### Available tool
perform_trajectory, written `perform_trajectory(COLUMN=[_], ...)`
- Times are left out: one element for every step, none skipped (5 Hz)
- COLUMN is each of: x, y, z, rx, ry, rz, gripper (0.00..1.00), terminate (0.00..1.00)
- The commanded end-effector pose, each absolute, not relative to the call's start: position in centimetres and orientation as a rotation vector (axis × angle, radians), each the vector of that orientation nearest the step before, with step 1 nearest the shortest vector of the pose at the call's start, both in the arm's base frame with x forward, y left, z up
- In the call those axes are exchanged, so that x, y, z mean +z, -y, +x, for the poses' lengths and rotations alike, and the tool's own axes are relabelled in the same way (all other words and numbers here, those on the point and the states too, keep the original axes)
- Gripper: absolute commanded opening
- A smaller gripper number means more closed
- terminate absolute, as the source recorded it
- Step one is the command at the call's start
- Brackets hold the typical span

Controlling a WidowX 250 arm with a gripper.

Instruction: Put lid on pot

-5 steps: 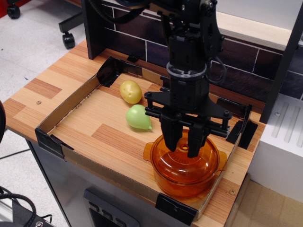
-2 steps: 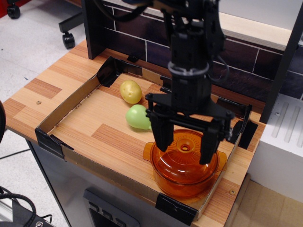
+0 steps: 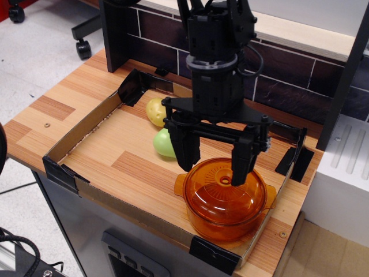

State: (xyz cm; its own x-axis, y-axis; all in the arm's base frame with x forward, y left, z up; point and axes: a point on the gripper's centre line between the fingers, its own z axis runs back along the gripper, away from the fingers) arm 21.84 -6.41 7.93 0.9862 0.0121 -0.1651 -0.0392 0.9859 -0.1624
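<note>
The translucent orange lid (image 3: 223, 188), domed with radial ridges and a small central knob, sits on the deep orange pot (image 3: 222, 220) at the front right of the tray. My black gripper (image 3: 214, 163) hangs above the lid's far left side. Its jaws are spread wide and hold nothing. The left finger (image 3: 188, 150) is beyond the pot's left rim; the right finger (image 3: 241, 164) is over the lid's far part, clear of the knob.
A shallow cardboard tray (image 3: 81, 144) with black taped corners holds the objects on the wooden table. A yellow potato-like toy (image 3: 155, 111) and a green pear-like toy (image 3: 164, 143) lie just left of my gripper. A dark brick-pattern wall (image 3: 300, 81) stands behind.
My gripper opened, letting go of the lid's knob, then rose and shifted left and back. The lid stays on the pot.
</note>
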Motion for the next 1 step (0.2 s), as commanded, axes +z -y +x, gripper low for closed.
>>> perform_trajectory(x=[9.2], y=[6.37], z=[22.48], rx=[0.015], ry=[-0.114], rz=[-0.178], gripper=[1.0], terminate=[1.0])
